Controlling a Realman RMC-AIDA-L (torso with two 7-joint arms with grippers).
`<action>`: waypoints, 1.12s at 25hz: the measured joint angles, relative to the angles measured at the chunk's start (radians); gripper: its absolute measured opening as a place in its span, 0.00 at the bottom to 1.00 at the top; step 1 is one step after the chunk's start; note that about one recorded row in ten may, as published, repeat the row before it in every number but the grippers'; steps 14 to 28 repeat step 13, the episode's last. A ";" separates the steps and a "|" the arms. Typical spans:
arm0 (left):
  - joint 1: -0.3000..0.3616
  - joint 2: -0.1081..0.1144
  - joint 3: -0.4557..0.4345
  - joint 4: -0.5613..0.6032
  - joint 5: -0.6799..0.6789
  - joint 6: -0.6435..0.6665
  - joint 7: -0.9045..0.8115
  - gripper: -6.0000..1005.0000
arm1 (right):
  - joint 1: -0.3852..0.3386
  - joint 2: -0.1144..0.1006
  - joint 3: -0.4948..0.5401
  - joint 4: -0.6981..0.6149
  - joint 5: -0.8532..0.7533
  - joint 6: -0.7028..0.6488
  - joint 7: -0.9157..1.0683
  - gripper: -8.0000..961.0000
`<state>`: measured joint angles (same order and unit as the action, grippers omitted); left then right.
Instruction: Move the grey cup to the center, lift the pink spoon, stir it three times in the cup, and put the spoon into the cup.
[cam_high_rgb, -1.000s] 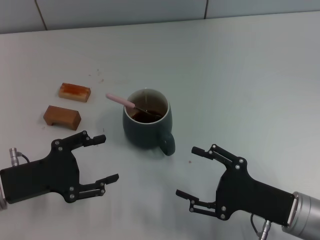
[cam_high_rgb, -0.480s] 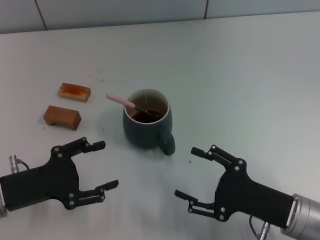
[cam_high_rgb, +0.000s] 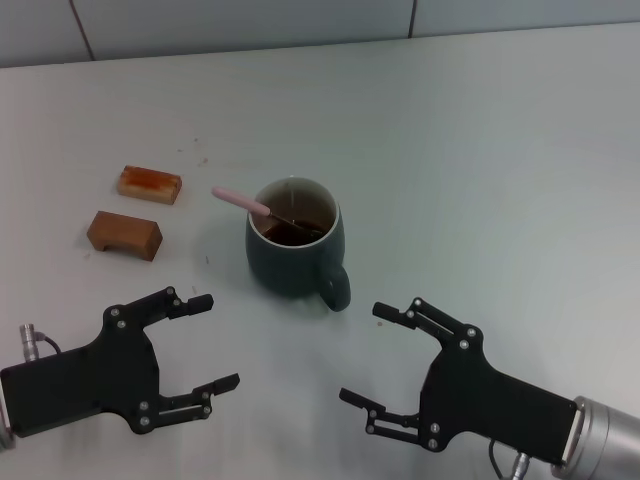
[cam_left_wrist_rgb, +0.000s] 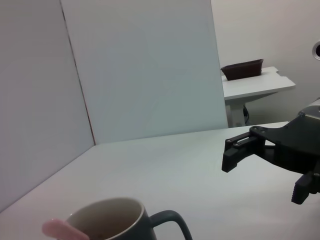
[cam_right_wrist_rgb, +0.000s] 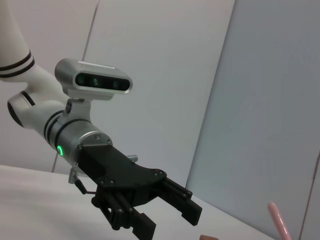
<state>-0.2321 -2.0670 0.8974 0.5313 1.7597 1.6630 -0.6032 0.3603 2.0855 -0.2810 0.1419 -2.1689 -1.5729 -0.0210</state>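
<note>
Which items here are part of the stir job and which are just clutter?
Job:
grey cup, dark liquid inside
pink spoon, resting in the cup, handle over the rim
left gripper, open, near the table's front edge
right gripper, open, near the front edge

Lying about:
two brown blocks, left of the cup

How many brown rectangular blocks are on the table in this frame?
2. One orange-topped brown rectangular block lies farther from the robot, to the left of the dark grey ceramic mug; the darker brown rectangular block lies just nearer the robot. None appears hidden.
</note>
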 joint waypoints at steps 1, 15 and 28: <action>0.001 0.001 0.000 0.000 0.000 0.002 0.000 0.80 | -0.001 0.000 -0.001 0.002 0.000 0.000 -0.001 0.87; 0.007 0.001 0.000 -0.001 0.001 0.008 0.000 0.80 | -0.005 -0.001 -0.003 0.004 -0.001 0.001 -0.006 0.87; 0.007 0.001 0.000 -0.001 0.001 0.008 0.000 0.80 | -0.005 -0.001 -0.003 0.004 -0.001 0.001 -0.006 0.87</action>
